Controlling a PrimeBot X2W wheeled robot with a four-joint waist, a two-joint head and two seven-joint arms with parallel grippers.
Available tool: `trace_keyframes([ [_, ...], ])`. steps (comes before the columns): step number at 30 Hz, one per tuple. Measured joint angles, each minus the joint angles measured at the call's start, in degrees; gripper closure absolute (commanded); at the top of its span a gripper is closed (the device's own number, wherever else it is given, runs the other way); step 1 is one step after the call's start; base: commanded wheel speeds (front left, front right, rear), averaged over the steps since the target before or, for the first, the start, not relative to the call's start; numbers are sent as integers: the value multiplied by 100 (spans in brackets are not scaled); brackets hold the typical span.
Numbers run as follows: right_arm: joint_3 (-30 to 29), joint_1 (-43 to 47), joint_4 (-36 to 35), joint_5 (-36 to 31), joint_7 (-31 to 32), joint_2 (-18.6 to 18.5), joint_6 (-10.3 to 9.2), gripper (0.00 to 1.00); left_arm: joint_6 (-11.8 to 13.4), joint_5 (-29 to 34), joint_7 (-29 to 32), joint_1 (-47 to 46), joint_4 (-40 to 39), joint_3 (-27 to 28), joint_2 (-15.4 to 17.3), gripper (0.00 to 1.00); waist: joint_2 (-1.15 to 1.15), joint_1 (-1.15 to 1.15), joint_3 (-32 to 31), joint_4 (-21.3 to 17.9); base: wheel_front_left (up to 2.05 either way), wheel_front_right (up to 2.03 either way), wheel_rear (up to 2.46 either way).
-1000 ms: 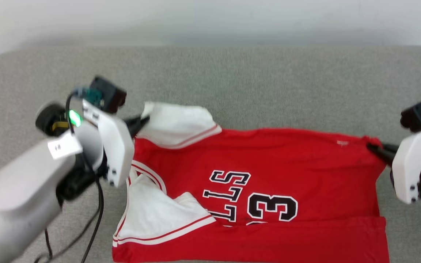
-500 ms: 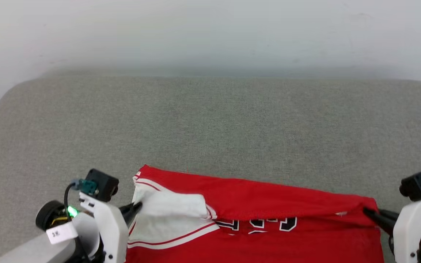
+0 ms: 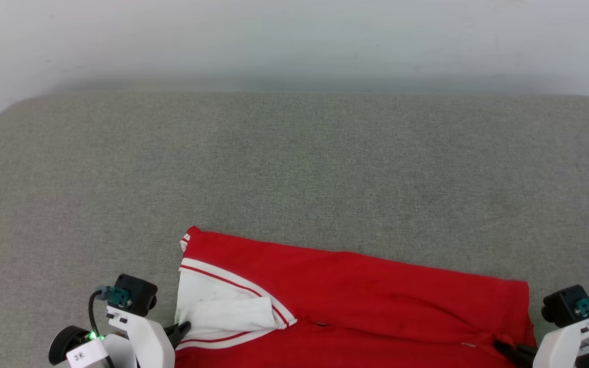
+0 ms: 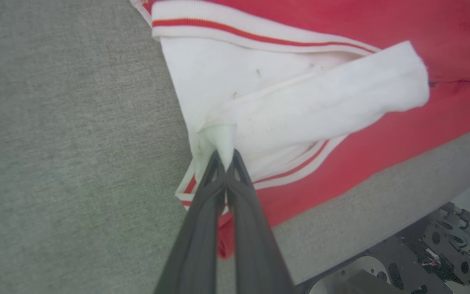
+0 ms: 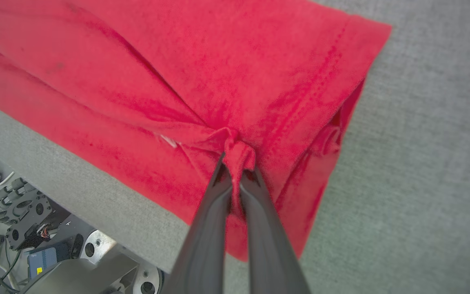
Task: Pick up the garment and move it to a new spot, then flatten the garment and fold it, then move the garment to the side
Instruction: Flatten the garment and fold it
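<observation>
Head view: garment (image 3: 366, 286) lies at 6 o'clock on the tabletop (image 3: 294, 163), long axis 9-to-3. We note left pincer (image 3: 184, 328) clamped on the white sleeve (image 3: 223, 312) at 9, right pincer (image 3: 501, 347) clamped on the red corner (image 5: 239, 152) at 3; each arm nearest its own end.

Matt cloth garment (image 3: 376, 291) (rough woven tabletop (image 3: 294, 168))

Pulled the far edge of the garment (image 3: 376, 296) over toward 6 o'clock with the left gripper (image 3: 184, 328) and right gripper (image 3: 501, 347). Hid the black letters and number.
</observation>
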Motion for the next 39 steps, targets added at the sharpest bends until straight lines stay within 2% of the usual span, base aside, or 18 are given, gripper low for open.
trace_keyframes([
  [1,0,4,40,-7,-13,29,0,100,-14,1,-29,18,55,-5,-29,100,0,0,4,-1,0,0,0],
  [2,-22,4,67,-24,-52,48,0,66,-13,4,-83,30,111,-5,-55,100,0,0,2,-4,0,0,0],
  [3,-48,3,87,-36,-105,67,0,5,-9,2,-149,47,168,16,-87,56,0,0,-7,-9,0,0,0],
  [4,-86,4,94,-33,-154,97,0,0,13,1,-253,74,210,54,-125,0,0,1,-27,-14,0,0,0],
  [11,-472,93,-178,-71,-502,20,0,0,367,249,-1249,206,299,308,-322,0,0,0,-264,-11,0,0,0],
  [15,-834,110,-416,-94,-524,-133,0,0,768,468,-1830,253,254,528,-374,0,0,0,-378,23,0,0,0],
  [20,-1214,123,-501,-64,-186,-263,0,0,1273,858,-2128,439,89,905,-493,0,0,0,-428,83,0,0,0],
  [25,-1335,231,-363,175,438,-378,0,0,1588,1579,-2148,715,-141,1573,-714,0,0,0,-386,167,0,0,0],
  [30,-1370,231,-147,321,738,-371,0,0,1581,2308,-2149,1172,-333,2392,-1079,0,0,0,-262,278,0,0,0],
  [39,-1302,246,247,520,872,-97,0,0,1214,3459,-2163,1672,-367,3568,-1905,0,0,1,40,615,0,0,0],
])
